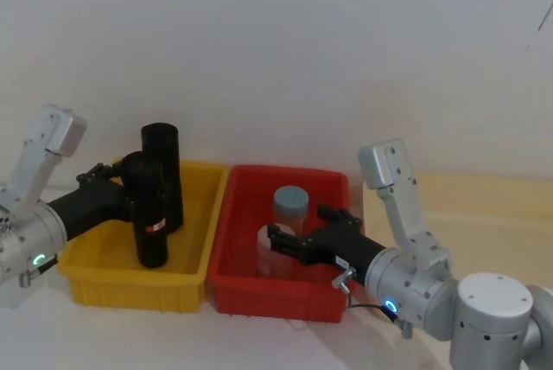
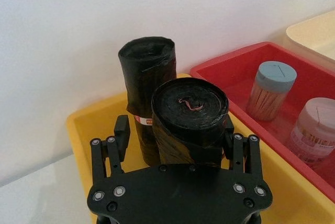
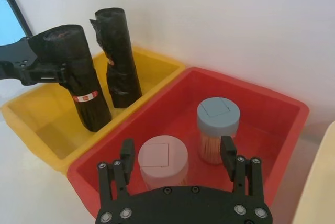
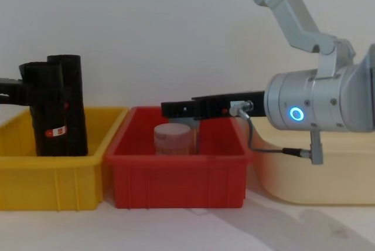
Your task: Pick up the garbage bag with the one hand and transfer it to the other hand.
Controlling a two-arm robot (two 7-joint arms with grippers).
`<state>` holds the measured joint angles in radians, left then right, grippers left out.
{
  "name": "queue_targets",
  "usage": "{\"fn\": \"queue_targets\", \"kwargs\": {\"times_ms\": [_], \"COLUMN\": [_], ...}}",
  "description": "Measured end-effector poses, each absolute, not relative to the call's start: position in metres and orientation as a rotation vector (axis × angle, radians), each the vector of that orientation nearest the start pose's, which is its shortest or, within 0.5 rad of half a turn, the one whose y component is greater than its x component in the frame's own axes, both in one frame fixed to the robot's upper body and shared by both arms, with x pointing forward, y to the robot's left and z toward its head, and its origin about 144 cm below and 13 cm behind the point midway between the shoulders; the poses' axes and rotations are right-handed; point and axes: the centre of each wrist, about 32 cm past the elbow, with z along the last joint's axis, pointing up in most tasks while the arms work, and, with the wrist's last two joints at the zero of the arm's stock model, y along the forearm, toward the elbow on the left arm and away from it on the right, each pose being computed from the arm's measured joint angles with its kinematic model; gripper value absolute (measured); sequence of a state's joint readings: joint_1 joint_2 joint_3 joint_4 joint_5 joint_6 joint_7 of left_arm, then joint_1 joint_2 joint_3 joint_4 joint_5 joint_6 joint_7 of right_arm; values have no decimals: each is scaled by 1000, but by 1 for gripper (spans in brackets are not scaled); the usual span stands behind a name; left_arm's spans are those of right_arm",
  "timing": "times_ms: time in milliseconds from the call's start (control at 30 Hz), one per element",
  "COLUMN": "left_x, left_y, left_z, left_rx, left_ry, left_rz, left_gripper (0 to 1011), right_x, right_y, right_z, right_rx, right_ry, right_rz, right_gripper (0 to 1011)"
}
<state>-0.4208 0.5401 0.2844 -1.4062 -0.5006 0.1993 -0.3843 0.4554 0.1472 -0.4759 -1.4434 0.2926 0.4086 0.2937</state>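
White table [image 4: 187,230], yellow bin [image 4: 53,183], red bin [image 4: 181,182], cream tray [image 4: 319,176]

garbage bag [image 1: 152,240]: black roll, red-white label | upright in yellow bin [image 1: 130,290] | seemingly clamped near top by left pincer [image 1: 131,187]

"What do the arms look like?"

"Thick, rounded silver-grey segments. The left arm [image 1: 26,230] has a green glowing ring [image 1: 39,259]. The right arm [image 4: 319,107] has a blue ring [image 4: 296,114], with a thin grey cable [image 4: 275,150] beneath."

"And the hands?"

"The left hand [image 2: 175,125] and right hand [image 3: 177,148] are both matt black and two-fingered, with silver screw heads [image 3: 125,213] on the palm plates."
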Motion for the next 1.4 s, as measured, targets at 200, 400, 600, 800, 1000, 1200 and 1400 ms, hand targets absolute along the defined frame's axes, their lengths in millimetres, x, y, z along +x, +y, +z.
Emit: {"fn": "queue_targets", "kwargs": {"times_ms": [200, 400, 600, 800, 1000, 1200, 1400], "left_x": [556, 557, 557, 557, 557, 558, 558], "left_y": [330, 330, 329, 329, 329, 329, 329], "left_z": [1249, 1249, 1249, 1249, 1249, 1249, 1249], "left_rx": [136, 139, 141, 142, 143, 144, 144], "left_ry": [-13, -15, -16, -16, -17, -17, -18], "left_rz": [1051, 1053, 1054, 1055, 1056, 1056, 1056], "left_gripper": [1001, 1001, 1001, 1001, 1001, 1001, 1001], "right_x": [550, 553, 557, 563, 568, 571, 574], "right_y": [-127, -124, -121, -119, -117, -114, -112], "right_z": [1243, 1242, 1239, 1235, 1231, 1229, 1227], "right_rx": [-186, -199, -214, -232, -251, -259, -261], "right_ry": [104, 112, 119, 127, 133, 133, 131], "right_rz": [-818, -802, -789, -782, -771, -761, -759], "right_gripper": [1004, 1004, 1005, 1004, 1004, 1004, 998]}}
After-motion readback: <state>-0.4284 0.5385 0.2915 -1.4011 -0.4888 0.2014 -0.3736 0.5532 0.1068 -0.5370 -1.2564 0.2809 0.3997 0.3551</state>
